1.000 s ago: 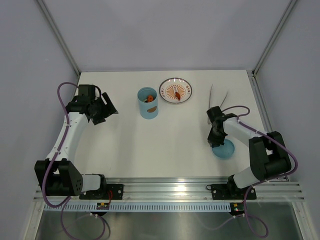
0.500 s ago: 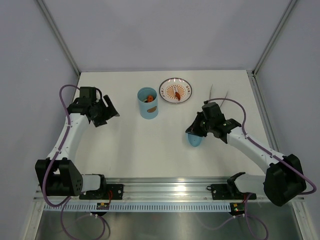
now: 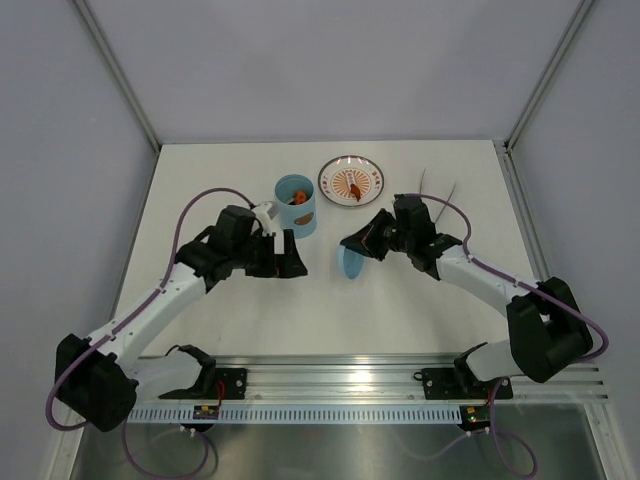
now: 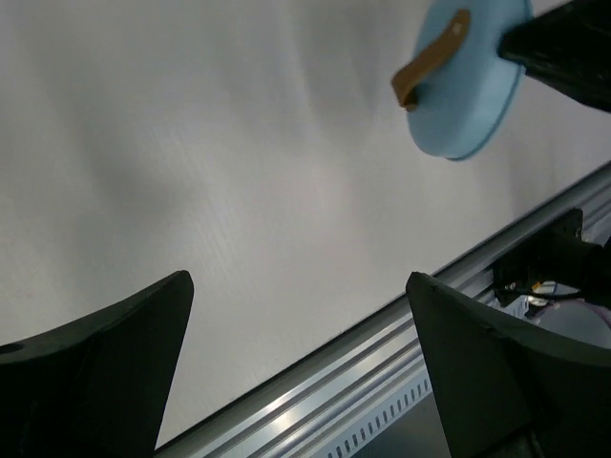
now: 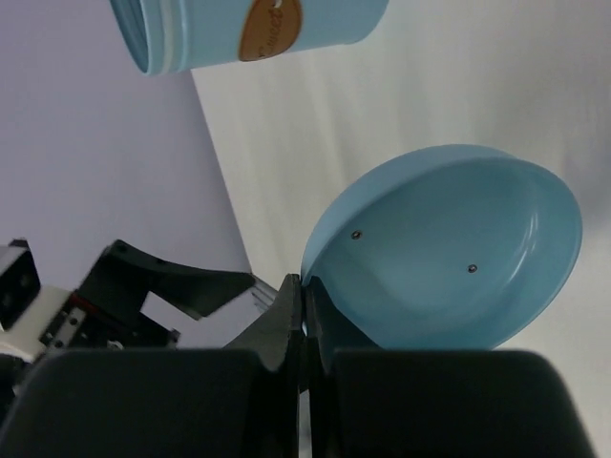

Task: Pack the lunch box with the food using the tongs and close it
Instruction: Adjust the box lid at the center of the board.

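Note:
The light-blue lunch box [image 3: 296, 208] stands upright and uncovered at the back middle, with red-orange food [image 3: 299, 197] inside; in the right wrist view the lunch box [image 5: 250, 32] lies across the top. Its round blue lid [image 3: 351, 263] hangs on edge just above the table, pinched at the rim by my shut right gripper [image 3: 358, 245]. The right wrist view shows the lid's hollow inside [image 5: 449, 250] with my right gripper [image 5: 304, 282] closed on its rim. My left gripper [image 3: 286, 259] stands open and empty left of the lid. The tongs [image 3: 423, 182] lie behind the right arm.
A round red-rimmed plate [image 3: 330, 171] with one orange piece [image 3: 354, 186] sits right of the lunch box. From the left wrist, the lid [image 4: 470, 88] with its brown strap [image 4: 430, 59] is at the upper right, and the table's metal front rail [image 4: 382, 382] runs below.
The right arm has carried the lid from the front right up and left to the middle. The left arm swung in from the back left to beside the lid and opened wider.

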Controlling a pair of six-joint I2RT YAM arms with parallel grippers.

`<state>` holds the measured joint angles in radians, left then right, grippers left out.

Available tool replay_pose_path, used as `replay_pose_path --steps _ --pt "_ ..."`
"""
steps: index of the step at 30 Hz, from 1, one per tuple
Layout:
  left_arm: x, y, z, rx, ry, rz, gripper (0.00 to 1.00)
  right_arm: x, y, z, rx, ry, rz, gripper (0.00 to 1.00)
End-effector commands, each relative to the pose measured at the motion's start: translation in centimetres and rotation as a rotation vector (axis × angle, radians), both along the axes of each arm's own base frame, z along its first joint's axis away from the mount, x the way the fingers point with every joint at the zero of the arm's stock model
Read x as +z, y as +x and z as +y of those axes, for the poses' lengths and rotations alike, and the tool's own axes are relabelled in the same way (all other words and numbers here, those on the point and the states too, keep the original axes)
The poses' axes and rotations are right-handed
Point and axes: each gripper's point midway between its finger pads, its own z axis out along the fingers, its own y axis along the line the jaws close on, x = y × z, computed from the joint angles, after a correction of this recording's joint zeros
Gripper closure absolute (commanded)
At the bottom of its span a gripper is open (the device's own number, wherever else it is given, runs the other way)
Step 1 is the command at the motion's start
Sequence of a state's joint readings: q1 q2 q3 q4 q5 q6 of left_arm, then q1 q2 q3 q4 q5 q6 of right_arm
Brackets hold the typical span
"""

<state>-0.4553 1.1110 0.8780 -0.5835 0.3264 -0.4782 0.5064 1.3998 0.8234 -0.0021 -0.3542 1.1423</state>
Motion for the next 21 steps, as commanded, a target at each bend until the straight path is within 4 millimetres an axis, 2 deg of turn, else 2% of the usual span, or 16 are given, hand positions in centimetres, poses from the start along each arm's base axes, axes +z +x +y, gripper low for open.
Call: replay_pose_path --steps 1,2,8,13,21 --pt "2.1 -0.3 -4.6 -0.15 -0.075 -0.114 0.01 3.2 0.1 2.5 0.042 0.184 -0.022 1.0" --pt "2.1 -1.1 -5.9 -0.191 -0.074 -0.126 0.01 3.2 0.1 2.6 0.038 0.199 -0.001 1.0" --pt "1.6 -0.4 -10.0 -0.221 -0.07 -0.179 0.06 3.0 -0.5 2.8 0.048 0.231 0.041 1.0" --pt "1.3 0.9 -11.4 -0.193 -0.002 -0.247 0.14 3.3 -1.2 2.7 0.038 0.271 0.062 1.0" --pt "2.1 2.5 -11.4 -0.109 0.028 -0.359 0.24 4.1 -1.9 2.7 0.037 0.333 0.087 1.0"
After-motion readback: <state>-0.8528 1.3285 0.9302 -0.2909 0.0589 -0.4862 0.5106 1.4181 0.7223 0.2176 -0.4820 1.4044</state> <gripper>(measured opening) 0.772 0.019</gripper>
